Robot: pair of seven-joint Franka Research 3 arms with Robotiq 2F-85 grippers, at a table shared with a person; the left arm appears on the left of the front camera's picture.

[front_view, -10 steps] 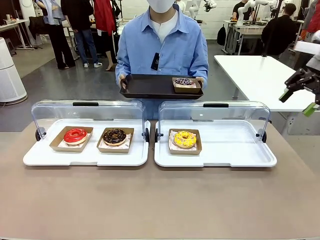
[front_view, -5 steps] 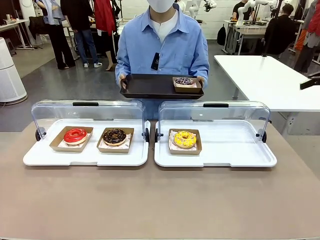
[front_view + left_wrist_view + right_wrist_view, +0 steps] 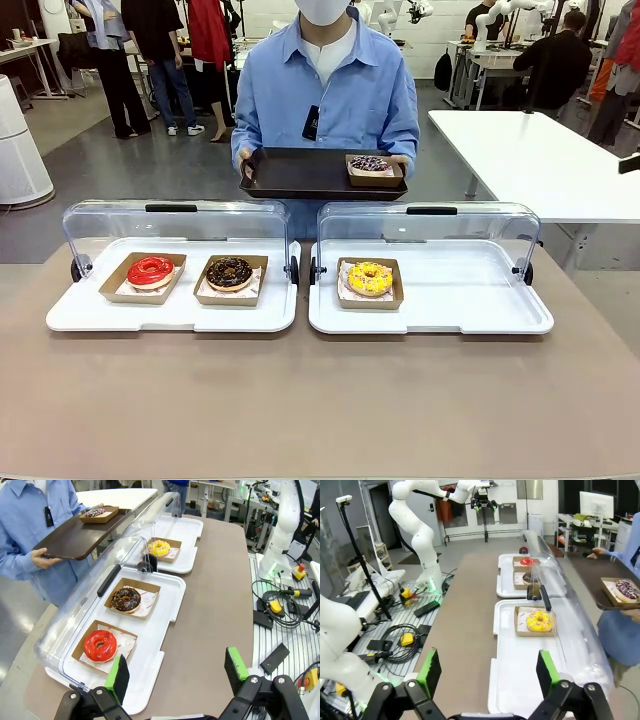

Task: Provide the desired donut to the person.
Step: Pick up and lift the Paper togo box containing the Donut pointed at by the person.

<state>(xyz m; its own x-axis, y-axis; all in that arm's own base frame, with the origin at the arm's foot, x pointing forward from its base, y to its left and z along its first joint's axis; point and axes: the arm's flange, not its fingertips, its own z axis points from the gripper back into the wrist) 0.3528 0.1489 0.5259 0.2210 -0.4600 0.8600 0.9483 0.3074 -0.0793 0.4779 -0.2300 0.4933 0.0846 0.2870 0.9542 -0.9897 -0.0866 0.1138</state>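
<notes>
- The person [image 3: 330, 90] stands at the far side of the bench [image 3: 320, 400], gripping a dark tray [image 3: 300, 172] at both ends, at chest height.
- On that tray, toward its right end in the front view, sits 1 purple-sprinkled donut [image 3: 370, 163] in a cardboard box.
- 2 white cases stand side by side on the bench, just apart, each with its clear lid [image 3: 170, 225] swung up and back.
- The left case [image 3: 170, 318] carries 2 boxed donuts: a red donut [image 3: 150, 270] on the outer side and a chocolate donut [image 3: 229, 272] just beside it.
- The right case [image 3: 470, 320] carries 1 boxed yellow donut [image 3: 369, 277] near its inner end; the rest of its floor is bare.
- The left hand [image 3: 176, 670] hangs out beyond the outer end of the left case, nearest the red donut, its 2 fingers spread wide with nothing between them.
- The right hand [image 3: 487, 672] hangs out beyond the outer end of the right case, its fingers likewise spread wide and empty, with the yellow donut farther along.
</notes>
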